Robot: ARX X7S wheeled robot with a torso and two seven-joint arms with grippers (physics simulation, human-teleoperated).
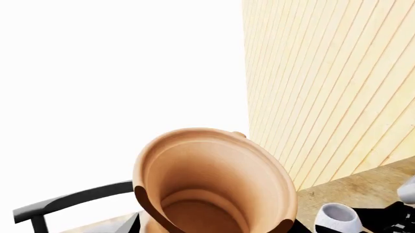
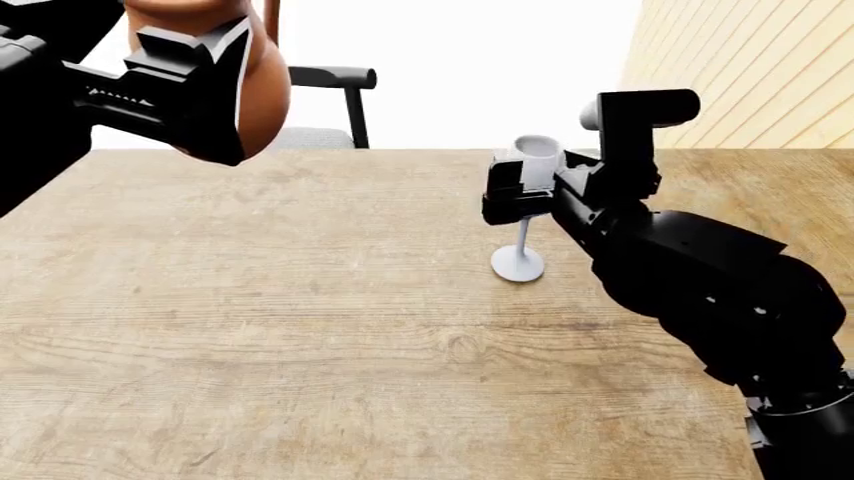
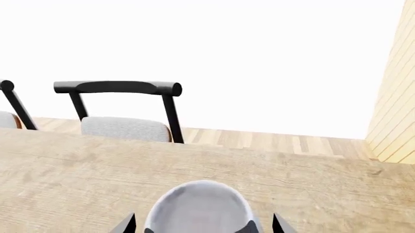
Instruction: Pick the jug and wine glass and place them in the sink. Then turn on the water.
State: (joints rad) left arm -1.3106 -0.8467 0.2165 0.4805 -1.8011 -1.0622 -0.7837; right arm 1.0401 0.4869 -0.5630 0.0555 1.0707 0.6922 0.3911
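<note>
My left gripper [image 2: 211, 85] is shut on the terracotta jug [image 2: 263, 95] and holds it high above the table's far left corner. The left wrist view looks down into the jug's open mouth [image 1: 214, 179]. The pale wine glass [image 2: 522, 240] stands near the middle of the table with its foot on or just above the wood. My right gripper [image 2: 523, 188] is shut on its bowl. The bowl's rim fills the space between the jaws in the right wrist view [image 3: 201, 208]. The glass also shows in the left wrist view [image 1: 337, 218]. The sink is out of view.
The wooden table [image 2: 267, 330] spreads across the head view. A black chair with a grey seat [image 2: 334, 78] stands behind its far edge and also shows in the right wrist view [image 3: 120, 87]. A pale wood-slat wall [image 2: 747, 70] rises at the right.
</note>
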